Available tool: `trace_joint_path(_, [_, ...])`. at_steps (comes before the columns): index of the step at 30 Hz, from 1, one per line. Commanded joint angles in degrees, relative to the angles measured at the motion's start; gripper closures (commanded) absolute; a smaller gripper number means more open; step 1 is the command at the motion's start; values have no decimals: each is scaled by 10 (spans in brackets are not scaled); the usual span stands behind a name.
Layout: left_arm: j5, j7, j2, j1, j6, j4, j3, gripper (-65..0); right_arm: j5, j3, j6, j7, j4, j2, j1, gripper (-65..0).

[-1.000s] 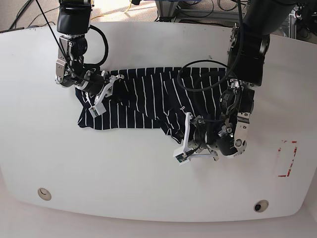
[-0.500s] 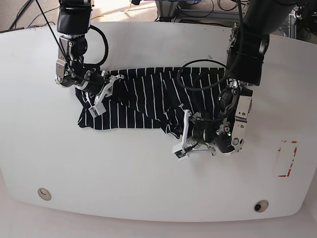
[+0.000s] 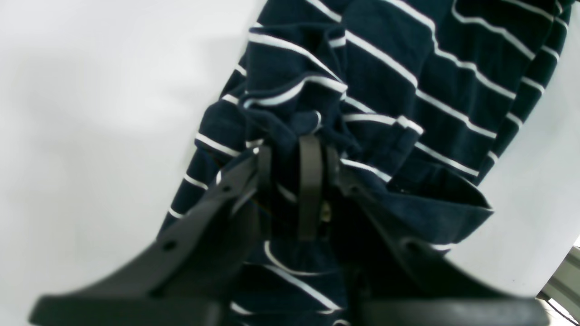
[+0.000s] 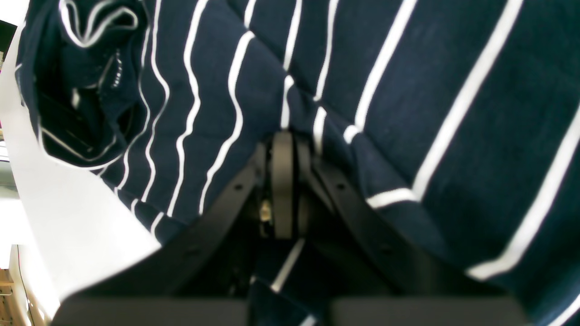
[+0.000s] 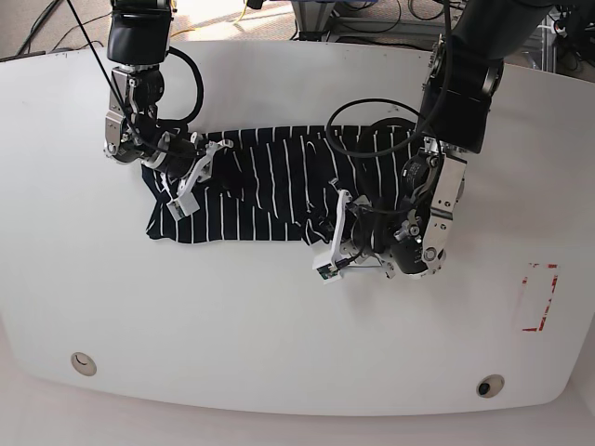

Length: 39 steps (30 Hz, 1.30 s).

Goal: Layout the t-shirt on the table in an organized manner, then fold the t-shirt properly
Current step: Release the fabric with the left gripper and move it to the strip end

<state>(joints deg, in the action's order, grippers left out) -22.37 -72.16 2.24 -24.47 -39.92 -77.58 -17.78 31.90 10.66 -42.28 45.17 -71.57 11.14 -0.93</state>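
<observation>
Toward the table's (image 5: 279, 325) near edge sit two round fittings (image 5: 83, 362), and a red-outlined mark (image 5: 539, 297) lies by the right edge. Farther in, the left claw (image 3: 297, 149) pinches a bunched fold of the t-shirt (image 5: 270, 190) between nearly closed jaws. The shirt lies crumpled across the table's middle, nearer the far edge. At its far left end, the right claw (image 4: 283, 140) is clamped tight on striped cloth.
</observation>
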Motion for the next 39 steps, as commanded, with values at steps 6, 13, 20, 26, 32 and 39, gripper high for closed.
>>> trace_joint_path(6, [-10, 6, -2, -21, -1, -39, 16, -289, -67, -1, 23, 60, 8, 6, 5, -11])
trace_joint_path(13, [-11, -23, -17, -21, -1, -120, 99, -347, -67, -2, 23, 60, 8, 6, 5, -11])
trace_joint_path(20, [-21, -52, -7, -9, -1, -196, 160, -346, -67, -2, 23, 60, 8, 6, 5, -11])
trace_joint_path(26, [-28, -40, 45, 53, -1, -227, 191, -338, -67, -2, 23, 60, 8, 6, 4, -11])
trace_joint_path(32, [-23, 36, 91, 129, -1, -227, 213, -236, -67, -1, 23, 60, 7, 6, 4, -11])
trace_joint_path(39, [5, 74, 108, 170, -1, -203, 211, -125, -66, -2, 23, 60, 7, 6, 4, -11])
